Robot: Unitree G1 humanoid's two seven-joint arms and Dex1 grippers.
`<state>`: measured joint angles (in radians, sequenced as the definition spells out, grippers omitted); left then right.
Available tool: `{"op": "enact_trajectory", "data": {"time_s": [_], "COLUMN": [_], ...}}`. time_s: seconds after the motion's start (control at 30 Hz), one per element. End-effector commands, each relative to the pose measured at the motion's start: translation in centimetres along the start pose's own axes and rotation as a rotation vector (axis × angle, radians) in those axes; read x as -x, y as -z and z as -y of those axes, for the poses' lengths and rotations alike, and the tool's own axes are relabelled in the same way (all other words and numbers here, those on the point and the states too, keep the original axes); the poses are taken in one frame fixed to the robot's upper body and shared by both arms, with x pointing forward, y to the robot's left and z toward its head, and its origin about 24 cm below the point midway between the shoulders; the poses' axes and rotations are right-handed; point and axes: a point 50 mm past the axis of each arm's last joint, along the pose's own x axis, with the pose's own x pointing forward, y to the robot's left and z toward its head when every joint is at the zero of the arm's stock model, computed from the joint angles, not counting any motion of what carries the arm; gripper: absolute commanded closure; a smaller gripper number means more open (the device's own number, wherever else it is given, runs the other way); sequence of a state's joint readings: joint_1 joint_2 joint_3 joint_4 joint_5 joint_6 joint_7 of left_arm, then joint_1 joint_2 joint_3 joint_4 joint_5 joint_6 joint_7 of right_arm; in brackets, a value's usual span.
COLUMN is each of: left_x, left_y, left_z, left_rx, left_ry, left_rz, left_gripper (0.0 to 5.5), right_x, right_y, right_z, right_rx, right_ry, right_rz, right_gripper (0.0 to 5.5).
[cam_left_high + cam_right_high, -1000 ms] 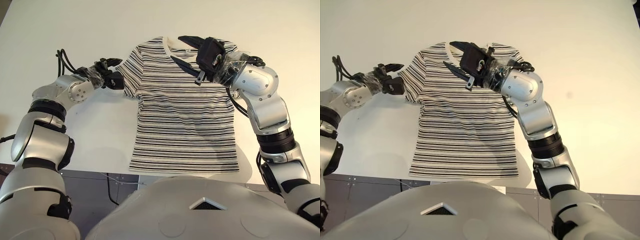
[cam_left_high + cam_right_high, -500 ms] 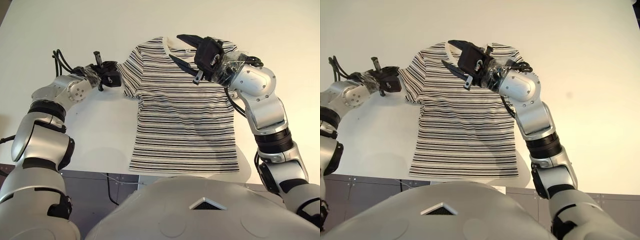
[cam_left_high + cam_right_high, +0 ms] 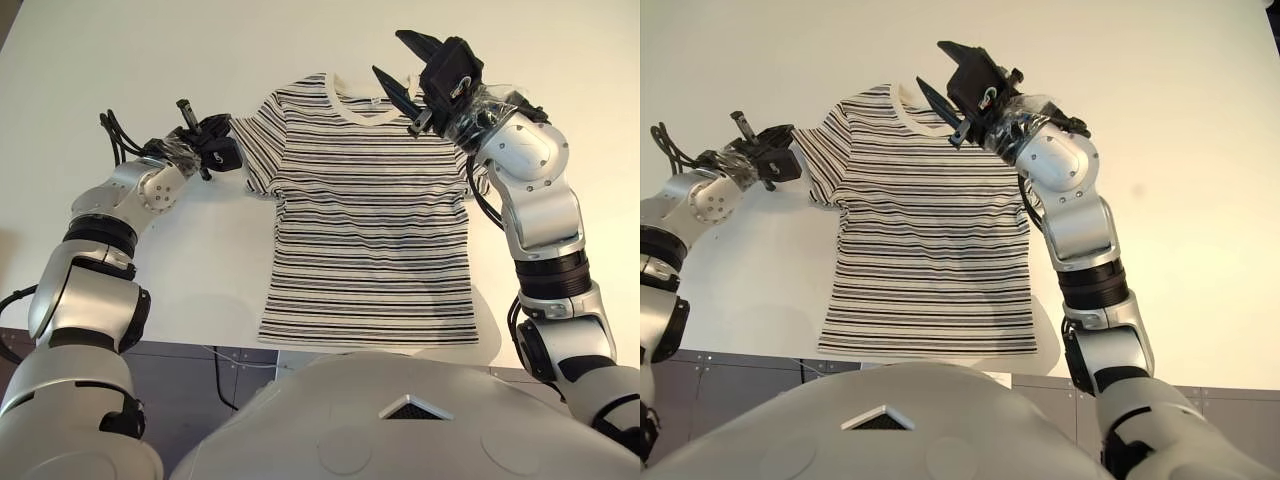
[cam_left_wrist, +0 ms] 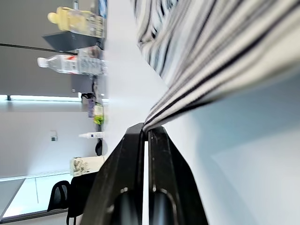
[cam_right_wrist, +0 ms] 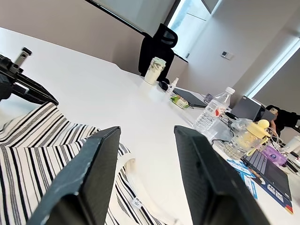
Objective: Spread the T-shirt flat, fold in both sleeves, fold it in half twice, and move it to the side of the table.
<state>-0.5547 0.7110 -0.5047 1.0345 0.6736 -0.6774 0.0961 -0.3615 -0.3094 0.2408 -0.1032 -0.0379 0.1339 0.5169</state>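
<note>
The wide, smooth white tabletop [image 3: 150,60] stood in an office room. On its far part, seen from the right wrist, were a paper cup with a lid [image 5: 154,70] and a clear water bottle [image 5: 211,112]. A black office chair [image 5: 157,47] stood behind them.

The striped short-sleeved cloth T-shirt [image 3: 370,230] lay flat in the middle of the tabletop, front side up. Its round white collar [image 3: 352,100] pointed to the far side, and its bottom hem [image 3: 368,335] lay close to the near edge. So its long way ran from near to far. The thin dark and light stripes ran across it from side to side. The cloth looked soft, with a few small folds near the left sleeve [image 3: 250,150], which stuck out to the side.

The left tool [image 4: 146,131] was low on the tabletop with its two black fingers pressed together. Their tips sat right at the edge of the left sleeve, and I could not tell if any cloth was pinched.

The right tool [image 3: 405,65] hung in the air above the collar. Its two dark fingers [image 5: 84,187] were wide apart and held nothing.
</note>
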Motion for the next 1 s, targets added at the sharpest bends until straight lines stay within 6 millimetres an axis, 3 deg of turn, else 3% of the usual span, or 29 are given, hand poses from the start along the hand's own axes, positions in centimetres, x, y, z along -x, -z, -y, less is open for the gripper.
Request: {"op": "enact_trajectory", "data": {"time_s": [0.03,0.2,0.37,0.5,0.6,0.7,0.83,0.93,1.0], "left_x": [-0.7,-2.3,-3.1,-3.6,-4.1,-4.1,-3.9,-2.7,-1.3], "left_y": [-2.6,-5.7,-6.9,-8.1,-8.8,-8.9,-8.9,-8.3,-7.0], "left_z": [1.0,-0.5,-1.7,-1.2,-1.1,-0.7,-1.2,-1.6,-3.3], "left_rx": [0.051,0.112,0.252,0.347,0.509,0.636,0.671,0.669,0.744], "left_ry": [-0.061,-0.141,-0.182,-0.139,-0.142,-0.117,-0.143,-0.184,-0.323], "left_rz": [0.106,0.220,0.244,0.283,0.286,0.292,0.292,0.282,0.244], "left_gripper": [5.39,5.39,5.39,5.39,5.39,4.94,4.26,4.20,4.20], "right_x": [-0.1,-0.3,-0.3,-0.4,-0.4,-0.5,0.4,2.5,5.0], "right_y": [-0.1,0.3,0.9,1.1,1.3,1.3,1.8,2.9,5.7], "right_z": [2.0,2.2,1.9,1.8,1.6,1.7,2.7,6.6,9.3], "right_rx": [0.041,0.047,0.040,0.034,0.027,0.022,0.039,0.263,0.633], "right_ry": [0.056,0.060,0.058,0.058,0.060,0.071,0.138,0.335,0.315], "right_rz": [-0.015,-0.025,-0.038,-0.042,-0.046,-0.047,-0.073,-0.201,-0.394], "right_gripper": [3.37,3.37,3.37,3.37,3.37,3.37,3.37,3.37,3.37]}}
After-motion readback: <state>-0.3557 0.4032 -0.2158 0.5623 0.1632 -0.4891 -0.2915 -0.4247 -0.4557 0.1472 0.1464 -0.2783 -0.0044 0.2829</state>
